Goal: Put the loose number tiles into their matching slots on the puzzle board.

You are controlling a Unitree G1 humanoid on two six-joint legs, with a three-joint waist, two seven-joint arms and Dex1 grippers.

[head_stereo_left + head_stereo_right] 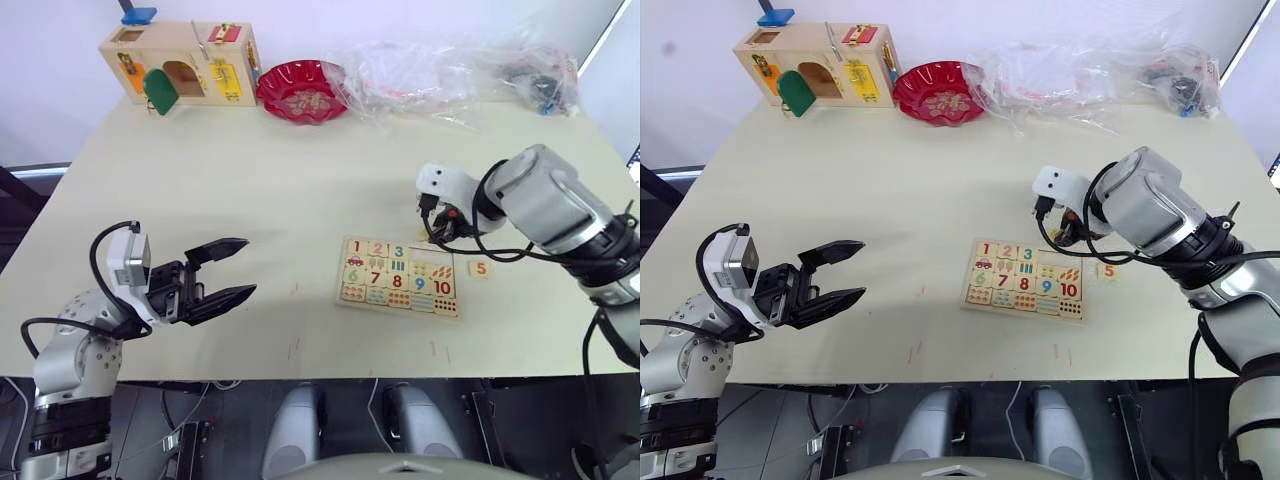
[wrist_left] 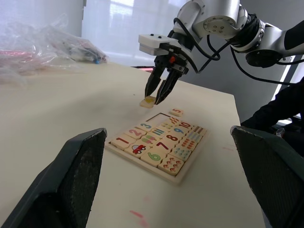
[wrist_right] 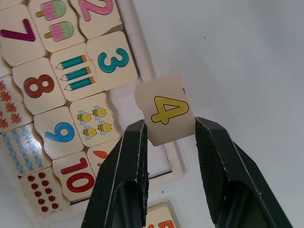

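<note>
The puzzle board [image 3: 137,66] runs off the right wrist view's edges, its 7 tile [image 3: 16,35] and pink 2 tile [image 3: 97,9] cropped. The orange 5 tile [image 3: 159,216] is cut at the frame's edge, partly behind a black finger [image 3: 126,180]. In the red bowl [image 1: 301,90] at the table's far side, the contents are too small to identify, possibly small pale pieces.

Cream table [image 1: 250,190] sitting against pale wall [image 1: 60,90]. Wooden latch box [image 1: 180,62] standing at far left corner, red bowl [image 1: 302,90] lying beside it, crumpled clear plastic bags [image 1: 450,75] spreading along far edge. Daylight coming through bright window [image 2: 118,23]. Dark floor [image 1: 230,430] showing under near edge.
</note>
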